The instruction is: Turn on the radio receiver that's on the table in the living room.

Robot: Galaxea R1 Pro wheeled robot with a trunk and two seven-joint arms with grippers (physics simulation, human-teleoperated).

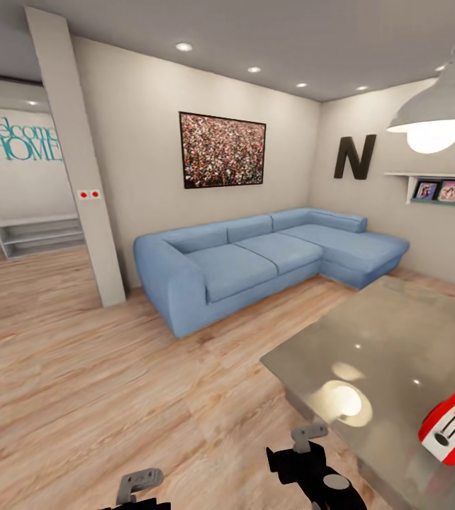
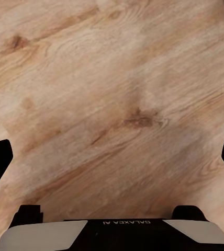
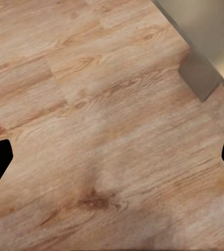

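I am looking at the radio receiver (image 1: 454, 425) sitting at the right edge of my head view — a small red body with rounded corners, a white striped panel running across it and a round dark dial showing, the whole thing lying tilted and partly cut off by the frame. It is resting on the table (image 1: 390, 333), whose glossy grey-beige top is mirroring the lamp light as bright patches; a corner and leg of it are showing in my right wrist view (image 3: 201, 78). The living room is spreading around it — light wood floor (image 1: 100, 368), blue corner sofa (image 1: 263, 258) along the wall, dark letter N (image 1: 355, 156), white pendant lamp (image 1: 436, 110) hanging overhead.
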